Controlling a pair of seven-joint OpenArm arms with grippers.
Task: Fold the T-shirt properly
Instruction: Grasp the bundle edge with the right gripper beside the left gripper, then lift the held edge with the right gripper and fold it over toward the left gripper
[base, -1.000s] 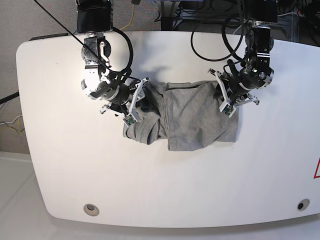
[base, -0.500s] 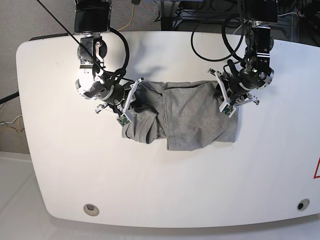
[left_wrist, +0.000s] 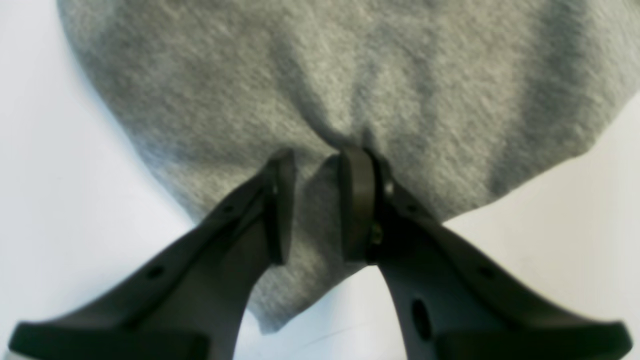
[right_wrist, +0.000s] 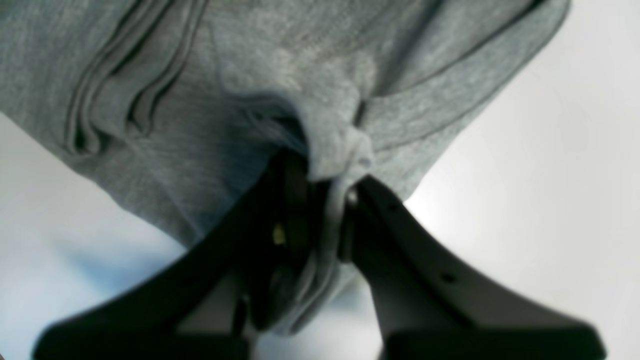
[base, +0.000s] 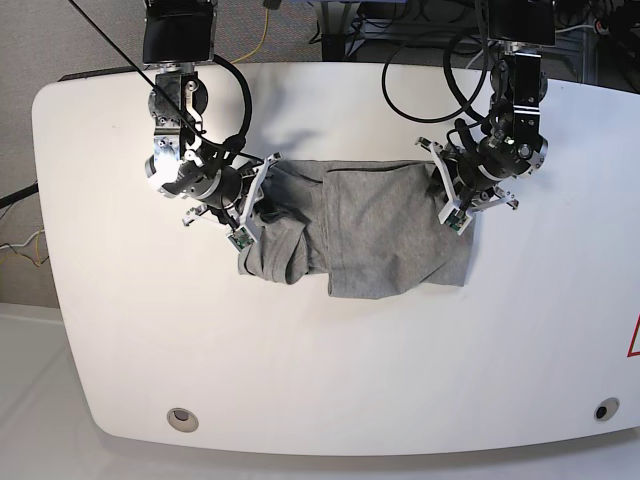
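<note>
The heather-grey T-shirt lies bunched in the middle of the white table, its plain side showing. My left gripper sits at the shirt's right edge; in the left wrist view it is part open over the T-shirt near a corner. My right gripper is at the shirt's rumpled left end; the right wrist view shows it shut on a thick wad of the T-shirt beside ribbed folds.
The white table has rounded corners and two small round holes near its front edge. Black cables loop behind the arms at the back. A red mark shows at the right edge.
My right gripper closed on the shirt's left end and drew it left and toward the back, stretching the cloth. The left arm and its gripper stayed put.
</note>
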